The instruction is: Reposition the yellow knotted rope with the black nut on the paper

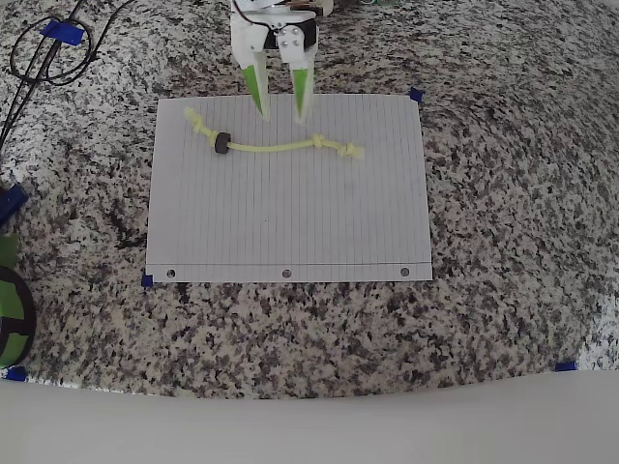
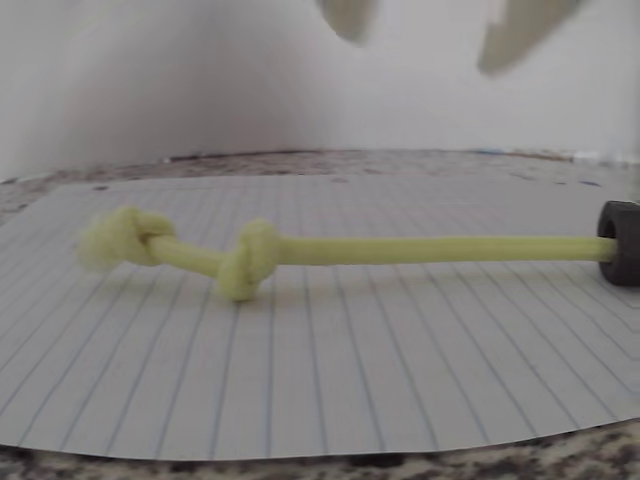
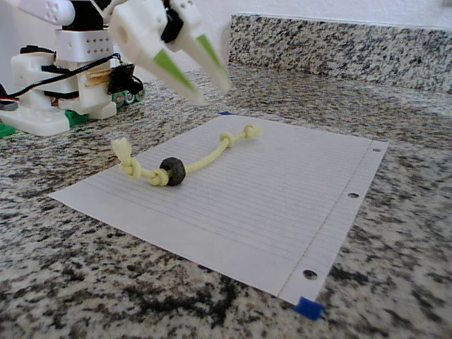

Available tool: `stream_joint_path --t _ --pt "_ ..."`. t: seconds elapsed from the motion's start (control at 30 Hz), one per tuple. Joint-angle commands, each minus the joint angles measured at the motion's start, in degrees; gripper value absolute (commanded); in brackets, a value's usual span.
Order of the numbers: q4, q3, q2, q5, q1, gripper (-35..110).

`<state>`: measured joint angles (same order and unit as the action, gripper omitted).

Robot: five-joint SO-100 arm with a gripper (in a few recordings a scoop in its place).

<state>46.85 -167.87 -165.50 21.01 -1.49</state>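
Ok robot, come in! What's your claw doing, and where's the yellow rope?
Claw open, hovering above the paper's far edge, holding nothing. Yellow knotted rope flat on the paper, black nut threaded near one end. Nothing in the way.

speckled granite countertop (image 1: 503, 242) — matching granite backsplash (image 3: 339, 49), white wall (image 3: 339, 8) above, soft light.

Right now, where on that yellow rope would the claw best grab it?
Probably the bare middle stretch of the yellow knotted rope, between the black nut and the knots at the other end. It lies flat on the paper, so come straight down, fingers astride it. The open gripper hovers just beyond it.
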Motion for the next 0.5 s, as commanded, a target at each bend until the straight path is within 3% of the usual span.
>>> stream_joint_path --t 0.0,0.07,0.47 --pt "3.6 4.83 3.87 6.68 -2.81 11" --pt "5.19 5.54 5.45 7.91 -4.48 0" --pt "7.38 5.8 10.55 14.94 -14.15 0"
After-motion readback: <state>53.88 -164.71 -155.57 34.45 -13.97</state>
